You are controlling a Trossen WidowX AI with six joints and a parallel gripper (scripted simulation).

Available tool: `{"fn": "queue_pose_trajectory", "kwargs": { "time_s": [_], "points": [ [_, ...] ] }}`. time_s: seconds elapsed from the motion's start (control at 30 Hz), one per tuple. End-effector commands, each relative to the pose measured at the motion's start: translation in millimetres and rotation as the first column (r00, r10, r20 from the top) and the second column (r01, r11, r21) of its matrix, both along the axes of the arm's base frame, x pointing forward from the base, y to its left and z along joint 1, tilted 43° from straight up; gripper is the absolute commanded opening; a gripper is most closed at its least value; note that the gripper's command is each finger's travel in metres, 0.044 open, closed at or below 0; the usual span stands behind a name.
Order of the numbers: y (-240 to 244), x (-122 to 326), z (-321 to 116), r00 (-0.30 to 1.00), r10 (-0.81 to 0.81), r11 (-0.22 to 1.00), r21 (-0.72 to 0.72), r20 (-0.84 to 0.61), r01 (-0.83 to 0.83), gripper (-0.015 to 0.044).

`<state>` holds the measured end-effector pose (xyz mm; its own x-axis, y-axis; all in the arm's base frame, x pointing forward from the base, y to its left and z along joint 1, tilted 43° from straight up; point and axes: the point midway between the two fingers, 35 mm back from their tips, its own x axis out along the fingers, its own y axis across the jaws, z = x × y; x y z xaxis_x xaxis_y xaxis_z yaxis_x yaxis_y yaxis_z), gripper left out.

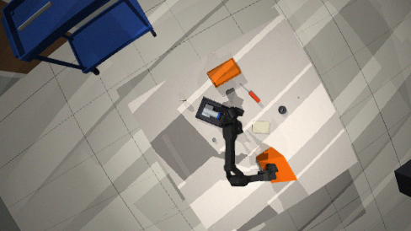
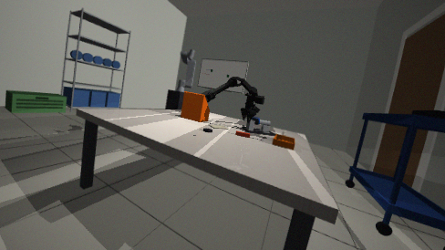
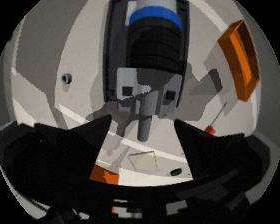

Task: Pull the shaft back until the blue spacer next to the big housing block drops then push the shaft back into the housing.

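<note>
The blue spacer (image 1: 218,115) (image 2: 257,120) (image 3: 156,17) sits on the shaft line against the light grey housing (image 1: 209,111). Several black spacers (image 3: 153,47) stand in a row between it and the grey end bracket (image 3: 163,82). The grey shaft (image 3: 143,132) sticks out of the bracket towards me in the wrist view. All this sits in a dark tray (image 1: 200,107) (image 3: 110,60). My gripper (image 3: 143,120) is open, with one finger on each side of the shaft's end in the wrist view and nothing gripped. Its height against the shaft is hard to tell. The arm hides the shaft's end in the top view.
An orange bin (image 1: 223,72) (image 2: 284,141) (image 3: 248,90) and a red screwdriver (image 1: 254,96) (image 3: 210,130) lie to one side. A pale block (image 1: 261,127) (image 3: 143,161), dark ring (image 1: 282,108) (image 3: 176,172) and orange wedge (image 1: 283,167) (image 2: 193,108) lie on the arm-base side. A small grey ring (image 1: 214,140) (image 3: 66,75) lies beside the tray.
</note>
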<state>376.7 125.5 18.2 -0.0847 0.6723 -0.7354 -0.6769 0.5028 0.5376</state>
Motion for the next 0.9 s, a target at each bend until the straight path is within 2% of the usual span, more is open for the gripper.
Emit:
{"fn": "queue_pose_trajectory", "kwargs": {
  "time_s": [0.0,0.87],
  "points": [
    [0.4,0.0,0.0,1.0,-0.003,1.0,0.003,-0.002,0.003,0.044],
    [11.2,-1.3,-11.4,1.0,-0.003,1.0,0.004,-0.002,0.003,0.044]
  ]
}}
